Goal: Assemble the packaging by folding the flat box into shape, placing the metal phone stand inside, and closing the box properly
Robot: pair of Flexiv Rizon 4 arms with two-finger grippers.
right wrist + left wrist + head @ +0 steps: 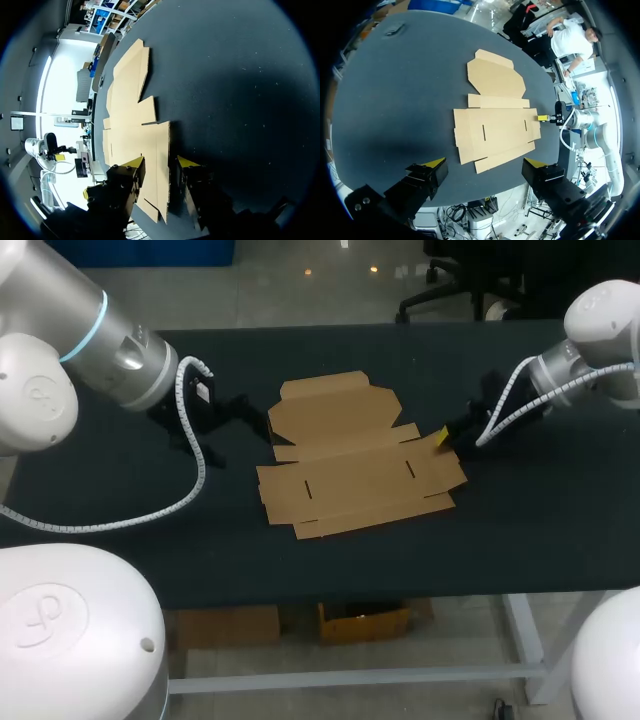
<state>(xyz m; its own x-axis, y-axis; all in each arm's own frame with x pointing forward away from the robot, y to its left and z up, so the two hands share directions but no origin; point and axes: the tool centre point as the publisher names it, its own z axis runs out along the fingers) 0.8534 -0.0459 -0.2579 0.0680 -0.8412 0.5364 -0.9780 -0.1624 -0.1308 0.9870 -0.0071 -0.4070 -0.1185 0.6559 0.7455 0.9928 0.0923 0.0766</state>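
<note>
Fingers (pixel 134 165) of the right gripper (pixel 161 162) gape empty astride the side-flap edge of the flat cardboard box (pixel 355 455) on the worktop (pixel 560 520); left gripper (pixel 485 162) open, empty, short of it. Best: right lifts the flap along its crease, left pins the base panel.

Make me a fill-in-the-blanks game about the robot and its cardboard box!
1. The cardboard box lies ___ on the table, not folded up yet.
2. The gripper at the box's edge belongs to the ___ arm.
3. The left gripper hangs away from the box with its fingers ___.

Missing words: flat; right; open.
</note>
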